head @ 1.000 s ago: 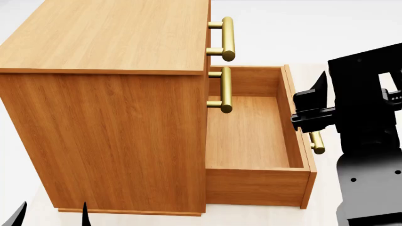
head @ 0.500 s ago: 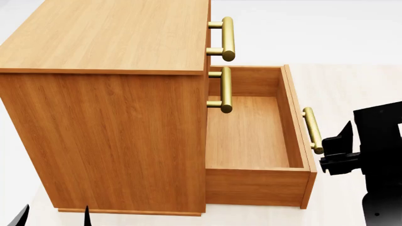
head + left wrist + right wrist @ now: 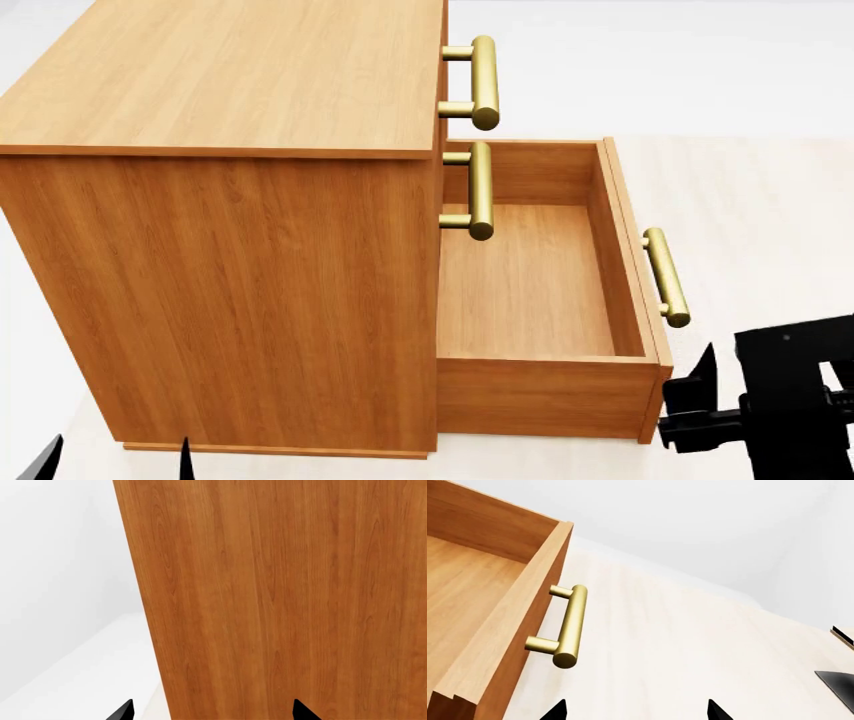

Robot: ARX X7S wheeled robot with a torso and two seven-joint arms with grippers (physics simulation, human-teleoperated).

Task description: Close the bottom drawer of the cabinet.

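Approach marks this moment: the right pincer (image 3: 701,405), fingers spread and empty, has dropped away from the brass handle (image 3: 665,277) toward the near corner of the bottom drawer (image 3: 534,290), which juts fully open from the cabinet (image 3: 227,250), three handles showing, while the left pincer (image 3: 210,712) hangs spread beside the cabinet.

No legible text, label, brand, number or sign on any visible surface.
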